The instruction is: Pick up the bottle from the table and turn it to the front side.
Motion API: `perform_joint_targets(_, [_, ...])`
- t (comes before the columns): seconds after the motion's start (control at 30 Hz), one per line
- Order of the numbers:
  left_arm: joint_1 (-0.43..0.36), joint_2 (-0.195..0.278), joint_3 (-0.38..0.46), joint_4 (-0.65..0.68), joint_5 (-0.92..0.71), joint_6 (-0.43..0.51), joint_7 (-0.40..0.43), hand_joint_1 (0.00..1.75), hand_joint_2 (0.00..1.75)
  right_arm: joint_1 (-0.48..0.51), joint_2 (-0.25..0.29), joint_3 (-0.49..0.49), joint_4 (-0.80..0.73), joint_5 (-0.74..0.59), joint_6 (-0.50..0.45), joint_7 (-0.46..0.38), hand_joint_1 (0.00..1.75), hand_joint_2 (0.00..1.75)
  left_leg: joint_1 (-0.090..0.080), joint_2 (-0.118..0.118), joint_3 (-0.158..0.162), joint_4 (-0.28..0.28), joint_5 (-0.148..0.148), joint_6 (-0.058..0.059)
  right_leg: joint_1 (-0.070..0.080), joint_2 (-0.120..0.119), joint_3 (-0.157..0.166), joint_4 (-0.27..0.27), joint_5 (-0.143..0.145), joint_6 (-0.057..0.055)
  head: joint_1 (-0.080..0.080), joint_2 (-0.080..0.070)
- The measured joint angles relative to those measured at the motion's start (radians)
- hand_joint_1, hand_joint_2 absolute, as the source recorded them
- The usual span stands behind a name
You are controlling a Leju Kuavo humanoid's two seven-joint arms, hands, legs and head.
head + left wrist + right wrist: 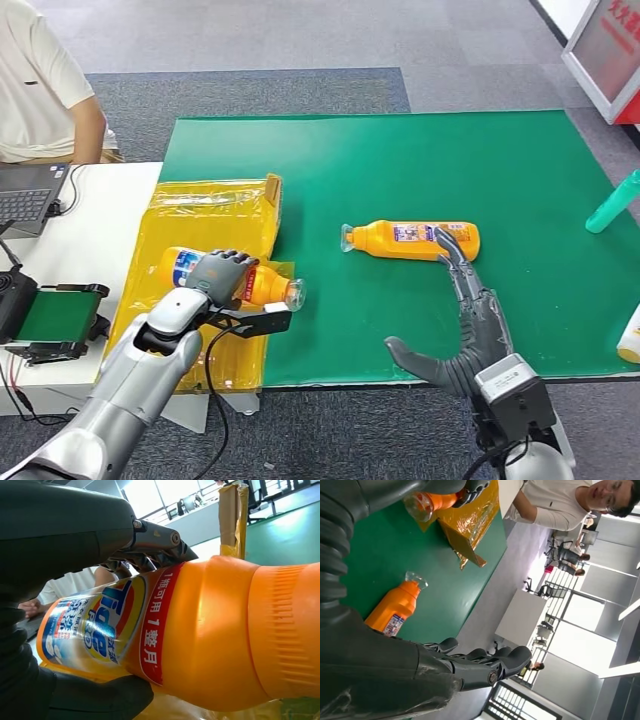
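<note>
The orange bottle lay on its side at about eight o'clock in the head view, over the yellow-taped cardboard, its clear cap pointing toward three o'clock, and the left hand had its fingers wrapped over the bottle's middle, grasping it; the left wrist view showed the printed front label facing that camera between thumb and fingers. A second orange bottle lay near the centre of the green mat, cap toward nine o'clock, and the right hand reached toward its base with fingers spread and holding nothing, its fingertips near or just touching the bottle; contact could not be told. The step in hand appeared to be the pick-up of the left bottle, with turning probably next: that would call for a lift clear of the cardboard and a wrist roll until the label faced forward. A green bottle sat at three o'clock on the mat. At ten o'clock a person sat by a laptop on a white table, above grey carpet.
</note>
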Motion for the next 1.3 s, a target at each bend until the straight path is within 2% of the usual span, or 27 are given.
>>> perform_joint_targets(0.07, [-0.003,0.000,-0.003,0.007,-0.003,0.000,0.001,1.75,1.75,0.000,0.000,0.000,0.000,0.000,0.000,0.000,0.00,1.75,0.000,0.000,0.000,0.000,0.000,0.000,0.000,0.000,0.000,0.000,0.000,0.000,0.000,0.000])
perform_joint_targets(0.2, [-0.007,-0.002,-0.007,0.020,-0.019,0.010,0.025,0.00,1.75,0.000,0.000,0.000,0.000,-0.009,0.001,0.000,0.00,1.75,0.000,0.000,0.000,0.000,0.000,0.000,0.000,0.000,0.000,0.000,0.000,0.000,0.000,0.000])
perform_joint_targets(0.33, [-0.007,-0.011,0.004,0.029,-0.041,0.031,0.060,0.00,1.75,0.005,0.000,0.000,0.000,-0.010,-0.002,0.003,0.00,1.75,0.000,0.000,0.000,0.000,0.000,0.000,0.000,0.000,0.000,0.000,0.000,0.000,0.000,0.000])
perform_joint_targets(0.6, [-0.003,-0.053,0.072,0.021,-0.048,0.052,0.061,0.00,1.75,0.023,0.000,-0.001,0.000,-0.001,-0.007,0.016,0.00,1.75,0.000,0.000,0.000,0.000,0.000,0.000,0.000,0.000,0.000,0.000,0.000,0.000,0.000,0.000])
perform_joint_targets(0.8, [-0.001,-0.068,0.084,0.010,-0.049,0.089,0.072,0.00,1.75,0.023,0.000,0.019,0.013,0.018,-0.008,0.036,0.00,1.75,0.000,0.000,0.000,0.000,0.000,0.000,0.000,0.000,0.000,0.000,0.000,0.000,0.000,0.000])
perform_joint_targets(0.97, [0.023,-0.072,0.097,-0.042,-0.005,0.137,0.031,0.00,1.75,0.027,-0.003,0.031,0.023,0.018,-0.020,0.042,0.00,1.75,0.000,0.000,0.000,0.000,0.001,0.000,0.000,0.000,0.000,0.000,0.000,0.000,0.000,0.000])
perform_joint_targets(1.07, [0.073,-0.097,0.126,-0.149,0.160,0.106,-0.030,0.00,1.75,0.038,-0.004,0.032,0.025,0.015,-0.029,0.061,0.00,1.75,0.000,0.000,-0.001,0.000,0.000,0.000,0.000,0.000,0.000,0.000,0.000,0.000,0.000,0.000])
perform_joint_targets(1.17, [0.142,-0.135,0.160,-0.267,0.435,0.032,-0.086,0.00,1.75,0.061,-0.005,0.030,0.031,0.010,-0.036,0.088,0.00,1.75,0.000,0.000,-0.001,0.000,-0.001,0.001,-0.001,0.000,0.000,0.000,0.000,0.000,0.000,0.000])
perform_joint_targets(1.3, [0.269,-0.173,0.201,-0.440,0.810,-0.045,-0.137,0.00,1.75,0.093,-0.006,0.020,0.041,0.014,-0.041,0.076,0.00,1.75,0.000,0.000,-0.001,0.000,-0.002,0.001,-0.001,0.000,-0.001,0.000,-0.001,0.000,0.000,0.000])
